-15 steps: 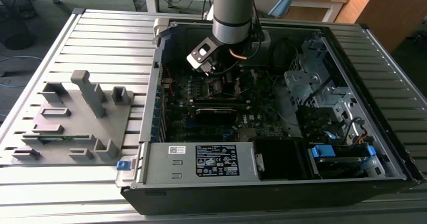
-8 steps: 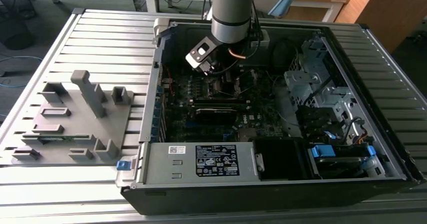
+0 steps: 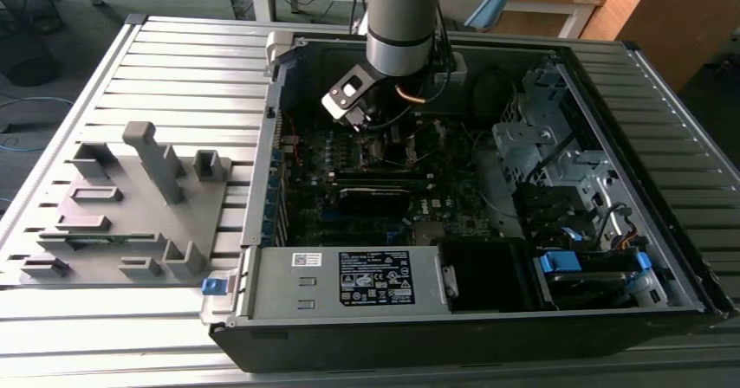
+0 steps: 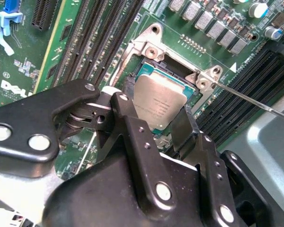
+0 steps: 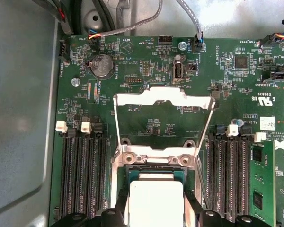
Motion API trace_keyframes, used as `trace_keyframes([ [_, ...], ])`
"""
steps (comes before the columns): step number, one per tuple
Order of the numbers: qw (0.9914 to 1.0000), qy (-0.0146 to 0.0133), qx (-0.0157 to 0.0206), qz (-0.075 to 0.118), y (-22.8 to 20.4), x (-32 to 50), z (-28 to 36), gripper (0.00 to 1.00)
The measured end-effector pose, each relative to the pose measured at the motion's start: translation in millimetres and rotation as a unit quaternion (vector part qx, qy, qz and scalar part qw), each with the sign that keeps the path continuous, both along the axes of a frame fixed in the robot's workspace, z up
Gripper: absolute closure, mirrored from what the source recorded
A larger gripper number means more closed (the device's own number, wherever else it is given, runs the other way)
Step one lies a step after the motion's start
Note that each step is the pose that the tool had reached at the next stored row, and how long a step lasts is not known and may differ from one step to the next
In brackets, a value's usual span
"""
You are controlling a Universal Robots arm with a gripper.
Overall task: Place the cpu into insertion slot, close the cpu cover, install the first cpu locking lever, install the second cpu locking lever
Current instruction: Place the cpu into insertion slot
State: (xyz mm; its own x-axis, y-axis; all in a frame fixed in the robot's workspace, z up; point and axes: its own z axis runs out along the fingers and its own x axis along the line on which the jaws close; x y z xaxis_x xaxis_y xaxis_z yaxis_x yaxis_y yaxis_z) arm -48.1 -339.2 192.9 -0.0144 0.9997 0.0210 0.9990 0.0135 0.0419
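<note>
Two black fingers [image 4: 132, 127] of the gripper [image 4: 154, 111] pinch the cpu [image 4: 158, 97] by opposite edges, just over the insertion slot [image 4: 173, 71]. The cpu cover [image 5: 163, 97] stands open. In the exterior view the gripper hangs at eleven o'clock from the centre of the computer case [image 3: 463, 345]. Lowered tilted or off-centre, a corner could likely catch the slot's rim.

In the exterior view, even diffuse light w/o hard shadows is seen: the ribbed table [image 3: 173, 67] at upper left is bright, while the inside of the pc case [image 3: 262, 189] at centre is left dim. In the first wrist view the cpu [image 5: 155, 201] top is blown out to near white & glare is caught on the cpu cover [image 5: 163, 97]. In the second wrist view small specular spots are picked up on the black gripper [image 4: 151, 113].
</note>
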Motion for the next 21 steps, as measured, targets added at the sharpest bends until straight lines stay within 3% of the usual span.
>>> trace_keyframes([
  [21, 1.0, 0.0, 0.0001, 0.0, -0.6, -0.2, -2.3, 0.46],
])
